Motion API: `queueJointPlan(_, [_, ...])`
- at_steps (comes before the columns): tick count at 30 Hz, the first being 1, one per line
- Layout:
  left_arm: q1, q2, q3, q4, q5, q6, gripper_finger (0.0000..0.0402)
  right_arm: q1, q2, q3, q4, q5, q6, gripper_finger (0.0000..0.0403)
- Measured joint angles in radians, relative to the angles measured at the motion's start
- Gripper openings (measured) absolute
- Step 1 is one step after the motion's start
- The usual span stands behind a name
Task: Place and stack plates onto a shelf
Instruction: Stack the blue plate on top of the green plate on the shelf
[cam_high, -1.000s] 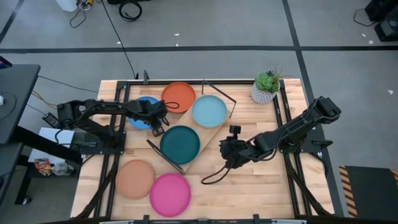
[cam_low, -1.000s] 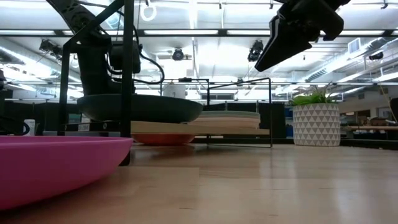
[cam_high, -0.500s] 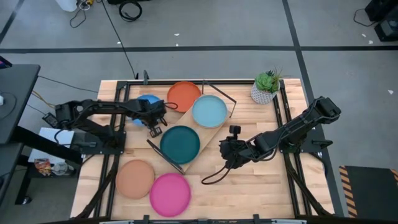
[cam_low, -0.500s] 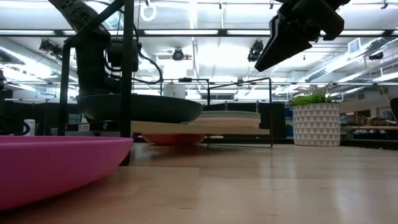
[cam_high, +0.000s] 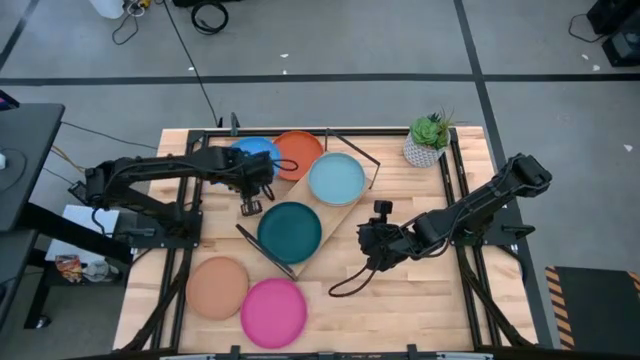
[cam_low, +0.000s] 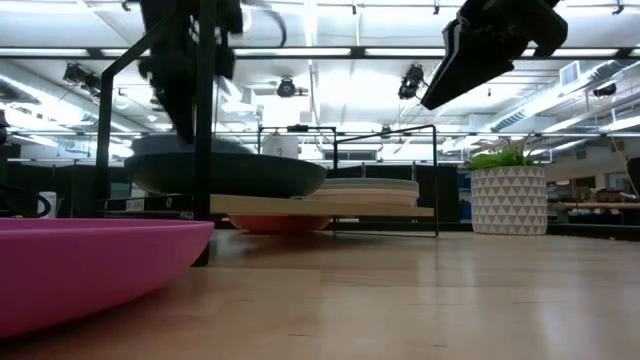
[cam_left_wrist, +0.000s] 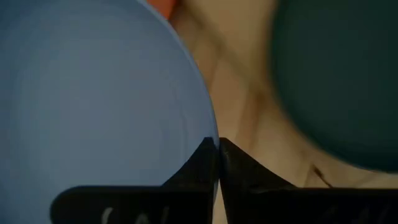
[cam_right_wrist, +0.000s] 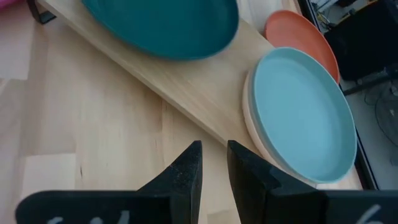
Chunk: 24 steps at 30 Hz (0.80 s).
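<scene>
Left gripper (cam_high: 250, 185) clamped on blue plate (cam_high: 252, 155) — held overlapping orange plate (cam_high: 297, 153) beside shelf (cam_high: 345, 213), long axis diagonal. Right gripper (cam_high: 372, 240) slightly parted, beside shelf.

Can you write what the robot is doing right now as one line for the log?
left tool: shut on blue plate, lifted by orange plate | right tool: waiting, empty | shelf: dark teal plate, light teal plate

Plates (cam_high: 289, 232): seven visible. Shelf (cam_high: 340, 212): one. Potted plant (cam_high: 428, 139): one. Arms: two.
</scene>
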Motion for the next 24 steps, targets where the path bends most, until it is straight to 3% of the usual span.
queueJointPlan(5, [-0.129,0.002,0.056,-0.010,0.022,0.199,0.0014,0.004,-0.027,0.000,-0.051,0.006,0.029,0.0081])
queueJointPlan(16, [-0.441,0.005,0.022,-0.034,0.020,0.620,0.0014,0.005,-0.091,0.000,-0.186,0.089,0.138,0.0081])
queueJointPlan(24, [-0.493,0.005,0.018,-0.031,-0.006,0.835,0.0015,0.005,-0.092,0.000,-0.167,0.089,0.138,0.0081])
